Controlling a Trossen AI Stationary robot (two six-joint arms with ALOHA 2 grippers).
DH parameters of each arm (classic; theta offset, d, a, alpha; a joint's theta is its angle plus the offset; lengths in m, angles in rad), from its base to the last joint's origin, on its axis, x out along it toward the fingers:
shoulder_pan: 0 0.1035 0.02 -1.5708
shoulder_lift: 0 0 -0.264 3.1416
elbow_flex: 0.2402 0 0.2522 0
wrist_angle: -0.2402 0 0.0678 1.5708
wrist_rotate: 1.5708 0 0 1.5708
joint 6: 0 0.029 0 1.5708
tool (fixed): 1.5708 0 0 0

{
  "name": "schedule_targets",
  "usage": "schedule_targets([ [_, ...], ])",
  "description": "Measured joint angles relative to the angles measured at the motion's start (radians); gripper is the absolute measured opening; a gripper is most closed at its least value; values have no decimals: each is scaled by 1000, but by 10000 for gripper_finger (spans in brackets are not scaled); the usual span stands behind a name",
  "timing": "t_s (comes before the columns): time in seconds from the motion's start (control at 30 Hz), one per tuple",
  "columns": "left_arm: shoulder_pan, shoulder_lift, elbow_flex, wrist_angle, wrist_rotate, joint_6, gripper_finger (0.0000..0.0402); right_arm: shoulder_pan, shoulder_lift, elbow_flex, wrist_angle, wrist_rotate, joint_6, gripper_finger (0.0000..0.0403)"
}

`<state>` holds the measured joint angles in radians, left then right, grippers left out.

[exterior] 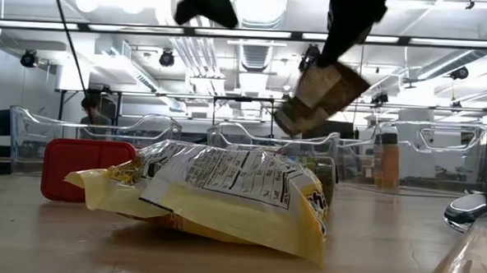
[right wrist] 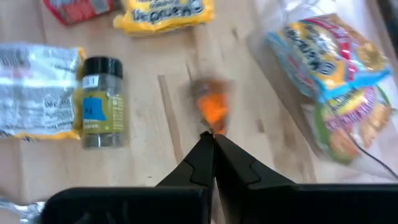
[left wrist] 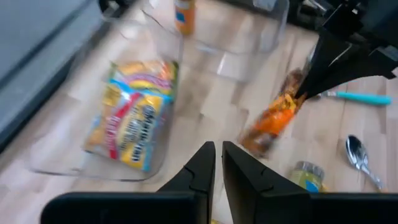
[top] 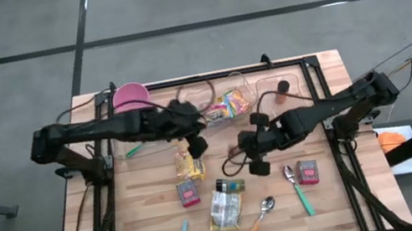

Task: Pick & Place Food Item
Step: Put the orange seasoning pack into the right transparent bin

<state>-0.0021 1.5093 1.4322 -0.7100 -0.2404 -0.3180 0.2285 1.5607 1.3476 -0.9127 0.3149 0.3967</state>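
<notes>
Evenly and brightly lit from overhead; in the low view, ceiling strip lights (exterior: pixel 257 5) blown out to white across the top of the frame. Only soft, short shadows under the arms in the high view. Strong motion blur in both wrist views, worst on the orange packet (right wrist: pixel 212 109) at centre frame. Glare on the clear container (left wrist: pixel 155 81) at upper left. Foreground yellow bag (exterior: pixel 224 193) sharp, background room softer.

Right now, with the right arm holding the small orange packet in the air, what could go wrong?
1. The right gripper pinches only the top edge of the orange packet; it hangs tilted and could slip out.
2. The left gripper, jaws nearly shut, is close by, so the arms could collide.
3. If dropped, the packet may miss the clear container holding the colourful bag.
</notes>
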Motion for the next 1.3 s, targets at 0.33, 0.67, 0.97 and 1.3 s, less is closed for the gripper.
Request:
schedule_targets([
  [0.33, 0, -172, 0, -199, -118, -46, 40, -69, -71, 180, -211, -1, 84, 7],
  [0.67, 0, -249, 0, -331, -164, -83, 40, -202, -179, 229, -559, -1, 47, 7],
  [0.97, 1, -249, -2, -336, -164, -79, 41, -397, -147, 221, -661, -137, -105, 7],
  [1.3, 2, -250, -73, -333, -160, -108, 41, -588, -47, 215, -658, -144, -204, 7],
])
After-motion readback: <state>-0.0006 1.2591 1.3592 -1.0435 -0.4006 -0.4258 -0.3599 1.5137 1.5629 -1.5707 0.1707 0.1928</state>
